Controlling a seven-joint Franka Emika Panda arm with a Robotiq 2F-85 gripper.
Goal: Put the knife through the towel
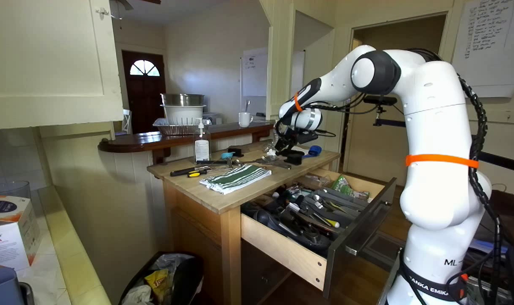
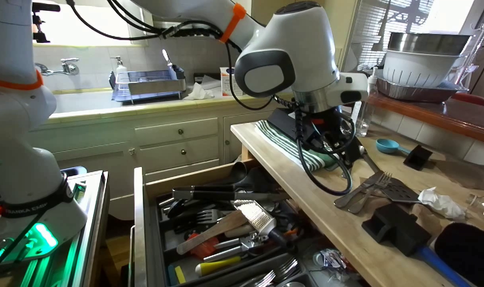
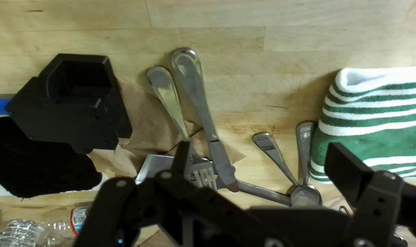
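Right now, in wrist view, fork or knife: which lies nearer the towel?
The knife, with a blade; the tined fork lies on its far side from the towel.

In both exterior views, the black band [image 1: 434, 288] low on the Panda arm [image 1: 435, 133] carried "ANKA EMI"; in an exterior view, "ML" stood higher on the arm. Well apart from the arm, a tea box [image 1: 4, 254] read "Tea" and "ASALA". Behind the arm, handwriting on a paper sheet [image 1: 492, 40] was illegible.
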